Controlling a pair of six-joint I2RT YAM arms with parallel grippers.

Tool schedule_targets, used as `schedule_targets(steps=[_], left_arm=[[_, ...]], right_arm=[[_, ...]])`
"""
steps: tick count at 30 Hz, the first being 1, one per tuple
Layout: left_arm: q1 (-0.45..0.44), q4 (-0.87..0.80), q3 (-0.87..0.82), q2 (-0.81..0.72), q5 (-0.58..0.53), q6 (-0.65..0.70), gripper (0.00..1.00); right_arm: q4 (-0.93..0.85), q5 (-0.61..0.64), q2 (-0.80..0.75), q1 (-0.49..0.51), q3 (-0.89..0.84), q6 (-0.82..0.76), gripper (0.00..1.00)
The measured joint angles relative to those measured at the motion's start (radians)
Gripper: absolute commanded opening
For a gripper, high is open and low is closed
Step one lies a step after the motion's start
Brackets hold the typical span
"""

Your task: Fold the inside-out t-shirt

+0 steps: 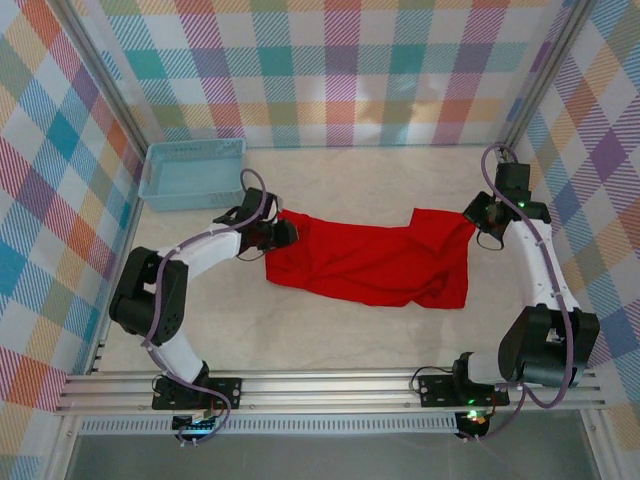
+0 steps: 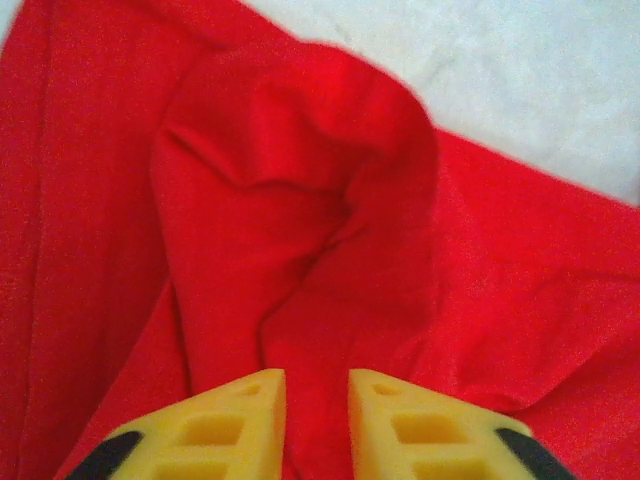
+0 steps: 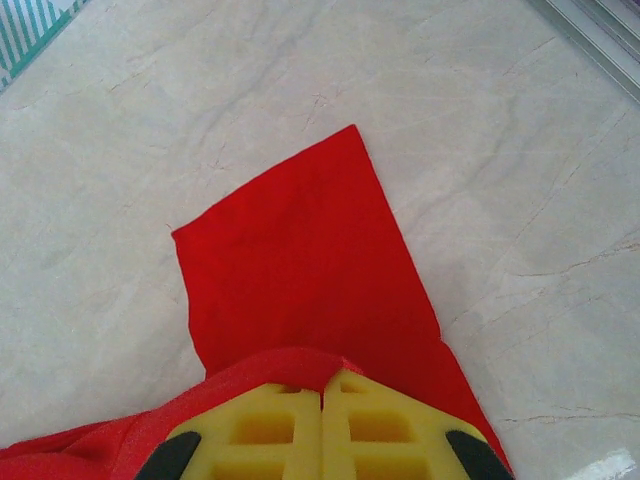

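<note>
Between both grippers the t-shirt (image 1: 370,265) lies on the table (image 1: 330,340). The right gripper (image 3: 322,385) is closed and pinches its edge at the fingertips. The left gripper (image 2: 317,375) stands narrowly apart, with bunched cloth below it.

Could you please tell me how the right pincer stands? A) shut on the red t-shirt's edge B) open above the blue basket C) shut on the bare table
A: the right pincer has its fingers together, with the red t-shirt bunched over their tips.
</note>
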Motion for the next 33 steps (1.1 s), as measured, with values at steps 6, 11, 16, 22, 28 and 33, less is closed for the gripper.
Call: schedule_targets(steps=[6, 11, 16, 22, 28, 33], left_arm=[[-0.023, -0.005, 0.048, 0.023, 0.006, 0.007, 0.41], [-0.040, -0.020, 0.183, 0.118, -0.011, 0.034, 0.38], [-0.040, -0.056, 0.259, 0.203, -0.028, 0.057, 0.31], [-0.040, -0.083, 0.280, 0.232, -0.034, 0.072, 0.24], [-0.040, -0.101, 0.298, 0.249, -0.034, 0.077, 0.03], [-0.029, -0.138, 0.309, 0.237, -0.035, 0.076, 0.00]], right_arm=[[0.010, -0.005, 0.000, -0.001, -0.002, 0.000, 0.00], [0.014, -0.008, 0.000, -0.001, -0.009, 0.000, 0.00], [0.019, -0.008, 0.000, -0.001, -0.016, -0.001, 0.00], [0.026, -0.008, 0.000, -0.001, -0.025, -0.004, 0.00], [0.025, -0.008, 0.000, -0.001, -0.029, -0.004, 0.00], [-0.005, -0.016, 0.000, -0.008, -0.007, -0.004, 0.00]])
